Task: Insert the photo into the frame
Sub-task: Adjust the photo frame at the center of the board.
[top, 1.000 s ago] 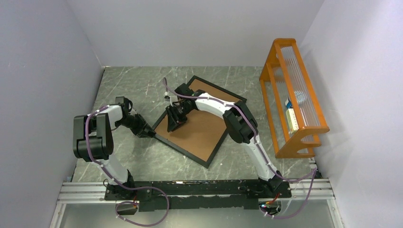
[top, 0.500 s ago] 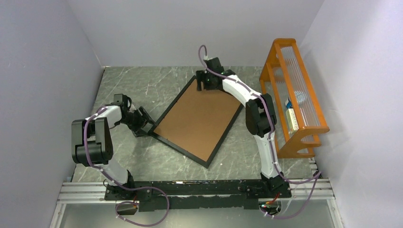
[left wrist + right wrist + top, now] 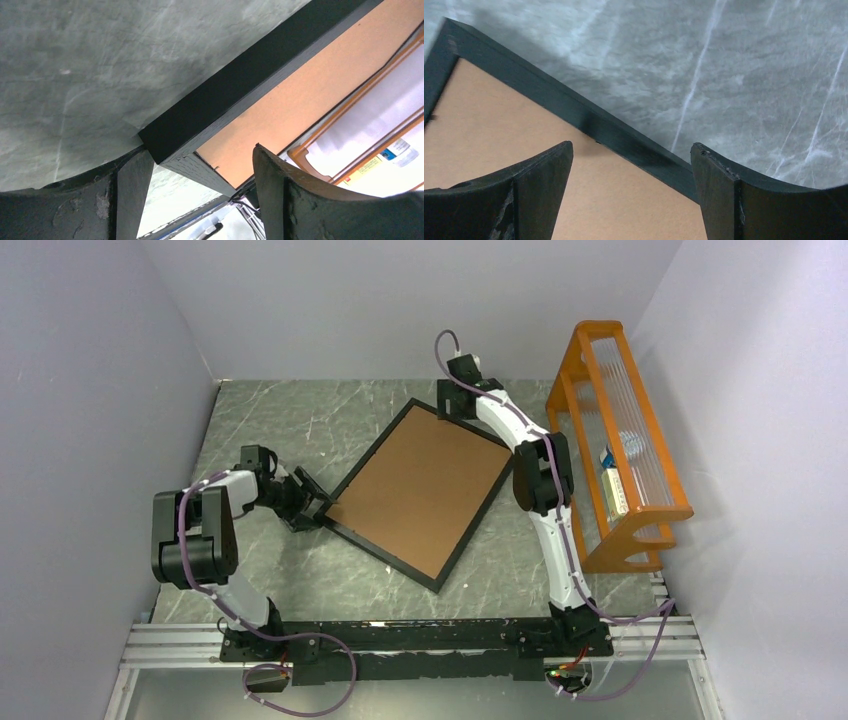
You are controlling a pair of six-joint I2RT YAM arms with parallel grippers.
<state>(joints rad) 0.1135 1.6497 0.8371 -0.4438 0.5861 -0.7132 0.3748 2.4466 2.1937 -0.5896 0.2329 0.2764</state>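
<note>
Two pincers stand with their jaws spread wide, and neither has hold of anything. The left pincer lies low at the left corner of the frame. In the left wrist view that corner sits between the fingers of the left pincer. One finger is just beside the black edge, and whether it touches I cannot tell. The other finger stands apart from it.

The right pincer is at the far corner of the frame. Its wrist view shows the right pincer over the black rail, with one finger above the board and the other above bare stone.

The frame lies flat on the desk, a grey marbled top, turned at a slant near the middle. A plain brown backing board fills it from rail to rail. The photo cannot be seen in any view.

An orange rack stands upright along the right side of the desk, well apart from the frame, with a few small items on its shelf.
</note>
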